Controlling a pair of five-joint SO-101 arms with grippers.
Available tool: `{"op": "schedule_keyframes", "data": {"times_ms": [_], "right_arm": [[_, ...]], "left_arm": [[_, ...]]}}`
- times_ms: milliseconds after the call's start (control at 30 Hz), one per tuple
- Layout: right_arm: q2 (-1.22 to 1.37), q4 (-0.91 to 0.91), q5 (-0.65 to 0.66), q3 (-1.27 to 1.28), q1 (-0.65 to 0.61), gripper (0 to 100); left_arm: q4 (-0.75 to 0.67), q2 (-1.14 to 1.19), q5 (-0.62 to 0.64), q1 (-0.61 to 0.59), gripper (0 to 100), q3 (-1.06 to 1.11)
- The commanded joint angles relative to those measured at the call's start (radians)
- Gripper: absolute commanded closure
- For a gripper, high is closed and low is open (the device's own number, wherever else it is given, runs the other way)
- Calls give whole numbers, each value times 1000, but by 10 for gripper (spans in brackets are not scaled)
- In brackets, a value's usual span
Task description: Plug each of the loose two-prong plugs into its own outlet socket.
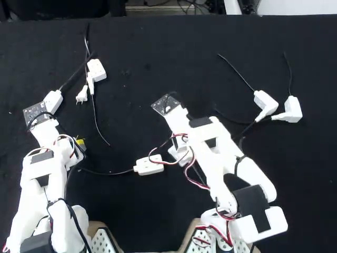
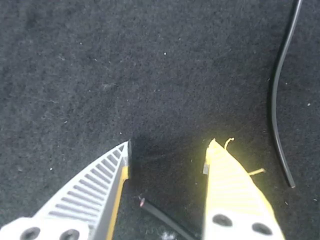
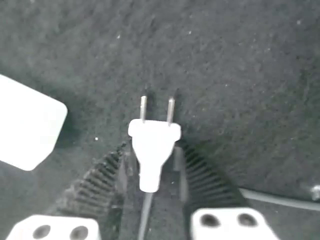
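My right gripper (image 3: 152, 149) is part open around a white two-prong plug (image 3: 151, 142), whose prongs point out past the fingertips over the black mat. A white outlet socket (image 3: 27, 131) lies close beside it, off to one side of the prongs. In the high view this socket (image 1: 149, 165) lies just left of the right arm's wrist (image 1: 181, 153). My left gripper (image 2: 167, 150) is open over bare mat, with a black cable end (image 2: 160, 216) between its fingers. Another loose plug (image 1: 82, 95) lies beside a white socket (image 1: 96, 69) at the far left.
A white block on a black cable (image 1: 52, 100) lies by the left arm. Two more white pieces (image 1: 265, 103) (image 1: 290, 109) with cables sit at the far right. A thin black cable (image 2: 277, 100) runs beside my left gripper. Red and white arm wires (image 1: 168, 153) hang near the centre socket.
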Motion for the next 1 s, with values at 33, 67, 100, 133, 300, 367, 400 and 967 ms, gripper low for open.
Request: {"op": "schedule_keyframes", "data": {"times_ms": [33, 67, 100, 133, 300, 367, 400, 967], "right_arm": [[-38, 34, 3, -18, -6, 820], [-38, 34, 3, -19, -6, 821], [-38, 34, 2, -24, -6, 821], [-38, 35, -2, -28, -6, 821], [-48, 63, -8, -35, -6, 821], [-94, 103, -8, -33, -6, 821], [-128, 120, -6, -28, -6, 821], [-213, -86, -63, 140, -12, 822]], "left_arm": [[-12, -21, 11, -10, 755, -16], [-12, -21, 11, -10, 755, -16], [-12, -21, 11, -10, 755, -16], [-12, -21, 11, -10, 755, -16], [-12, -21, 11, -10, 755, -16], [-12, -21, 11, -10, 755, -16], [-12, -21, 11, -10, 755, -16], [-11, -21, 9, -10, 755, -16]]}}
